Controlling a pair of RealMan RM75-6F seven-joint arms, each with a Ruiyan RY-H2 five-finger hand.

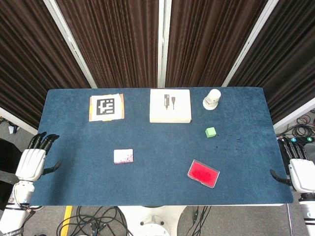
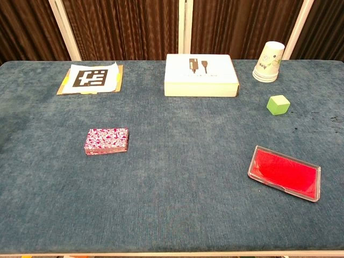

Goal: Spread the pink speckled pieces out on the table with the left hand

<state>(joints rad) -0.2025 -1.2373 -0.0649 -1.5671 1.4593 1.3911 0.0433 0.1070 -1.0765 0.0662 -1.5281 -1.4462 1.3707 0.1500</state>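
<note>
The pink speckled pieces point(image 1: 123, 156) lie as one neat stack on the blue table, left of centre; in the chest view the stack point(image 2: 106, 141) shows its patterned top and layered sides. My left hand point(image 1: 33, 160) hangs off the table's left edge, well left of the stack, fingers apart and holding nothing. My right hand point(image 1: 301, 172) sits beyond the right edge, empty, only partly in frame. Neither hand appears in the chest view.
A clear case with red contents point(image 1: 203, 173) lies front right. A green cube point(image 1: 210, 132), an upturned paper cup stack point(image 1: 212, 99), a white box point(image 1: 170, 105) and a marker sheet point(image 1: 106, 106) stand toward the back.
</note>
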